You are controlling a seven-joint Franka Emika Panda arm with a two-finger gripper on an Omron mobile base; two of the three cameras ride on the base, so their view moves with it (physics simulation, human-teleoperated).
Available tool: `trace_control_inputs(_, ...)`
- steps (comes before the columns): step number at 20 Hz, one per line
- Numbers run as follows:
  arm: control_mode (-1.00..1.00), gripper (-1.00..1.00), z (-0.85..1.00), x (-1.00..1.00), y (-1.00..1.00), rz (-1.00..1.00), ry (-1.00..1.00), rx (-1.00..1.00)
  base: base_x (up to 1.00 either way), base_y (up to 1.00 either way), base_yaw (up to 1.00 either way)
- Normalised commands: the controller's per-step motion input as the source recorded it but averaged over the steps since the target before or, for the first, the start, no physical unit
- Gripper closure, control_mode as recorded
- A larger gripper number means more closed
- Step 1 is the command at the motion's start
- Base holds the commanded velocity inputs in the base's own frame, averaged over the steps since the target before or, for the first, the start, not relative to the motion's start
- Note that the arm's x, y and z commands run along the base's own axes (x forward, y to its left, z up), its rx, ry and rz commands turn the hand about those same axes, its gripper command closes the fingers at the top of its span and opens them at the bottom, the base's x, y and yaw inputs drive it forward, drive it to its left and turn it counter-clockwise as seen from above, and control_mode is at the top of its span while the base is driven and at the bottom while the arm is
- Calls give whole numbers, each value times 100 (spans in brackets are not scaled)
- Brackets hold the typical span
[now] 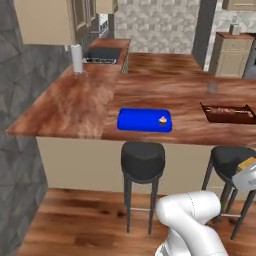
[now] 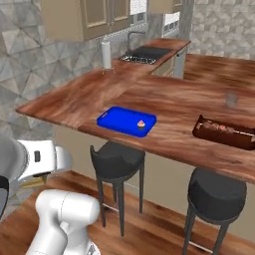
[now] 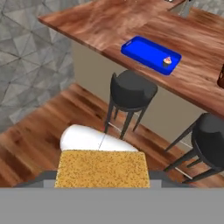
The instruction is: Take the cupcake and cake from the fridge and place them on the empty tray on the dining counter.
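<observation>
The blue tray lies near the front edge of the dining counter. The tiny cupcake stands upright at the tray's right end. My gripper is shut on the orange-yellow cake, which spans the space between its fingers. The hand hangs over the wooden floor, well short of the counter but higher than its top. A corner of the cake peeks out by the hand in both base views. The fridge is out of view.
Two black stools stand in front of the counter, one right below the tray. A dark brown tray with food sits to the right, a glass behind it. A white cylinder and a sink are far left.
</observation>
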Motion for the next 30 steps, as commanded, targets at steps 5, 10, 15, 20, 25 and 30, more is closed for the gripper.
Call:
trace_control_inputs(5,100,100,0,0,0,0,0,0,100,100,-48)
trace_control_inputs(10,100,100,0,0,0,0,0,0,100,100,-49)
trace_control_inputs(15,100,100,0,0,0,0,0,0,100,100,-51)
trace_control_inputs(20,100,100,0,0,0,0,0,0,100,53,-51)
trace_control_inputs(25,100,100,0,0,0,0,0,0,82,5,-20)
trace_control_inputs(30,100,100,0,0,0,0,0,0,19,0,0)
